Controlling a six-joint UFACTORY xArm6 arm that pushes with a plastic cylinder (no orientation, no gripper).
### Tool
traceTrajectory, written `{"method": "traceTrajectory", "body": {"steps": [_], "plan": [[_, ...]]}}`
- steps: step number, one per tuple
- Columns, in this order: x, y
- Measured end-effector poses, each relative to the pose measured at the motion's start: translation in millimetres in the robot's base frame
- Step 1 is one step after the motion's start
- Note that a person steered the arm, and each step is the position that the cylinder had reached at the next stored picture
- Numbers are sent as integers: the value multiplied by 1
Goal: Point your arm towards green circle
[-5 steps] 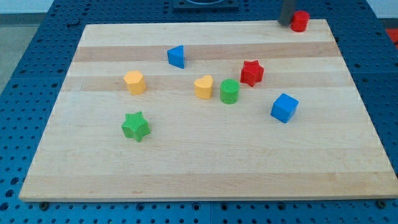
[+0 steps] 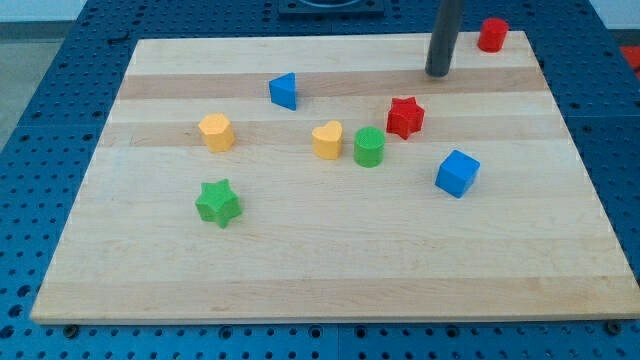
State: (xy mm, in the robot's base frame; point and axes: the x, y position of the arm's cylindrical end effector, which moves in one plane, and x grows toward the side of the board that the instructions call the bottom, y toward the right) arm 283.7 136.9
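The green circle point(image 2: 369, 147) is a short green cylinder near the middle of the wooden board point(image 2: 320, 270). A yellow heart point(image 2: 327, 140) touches or nearly touches its left side. My tip point(image 2: 438, 74) is a dark rod end on the board, up and to the right of the green circle, above the red star point(image 2: 405, 117). The tip touches no block.
A red cylinder point(image 2: 491, 34) stands at the board's top right corner. A blue triangle point(image 2: 284, 90) is at upper centre, a yellow hexagon point(image 2: 216, 131) at the left, a green star point(image 2: 218, 203) at lower left, a blue cube point(image 2: 457, 173) at the right.
My tip has moved from beside the red cylinder at the top right corner down and left onto the board. The red cylinder has moved slightly to the right; no other block has moved.
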Motion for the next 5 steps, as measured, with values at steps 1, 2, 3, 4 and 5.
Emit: {"method": "traceTrajectory", "body": {"steps": [1,2,3,4,5], "plan": [[17,-29],[21,-61],[31,-98],[55,-109],[70,-109]]}}
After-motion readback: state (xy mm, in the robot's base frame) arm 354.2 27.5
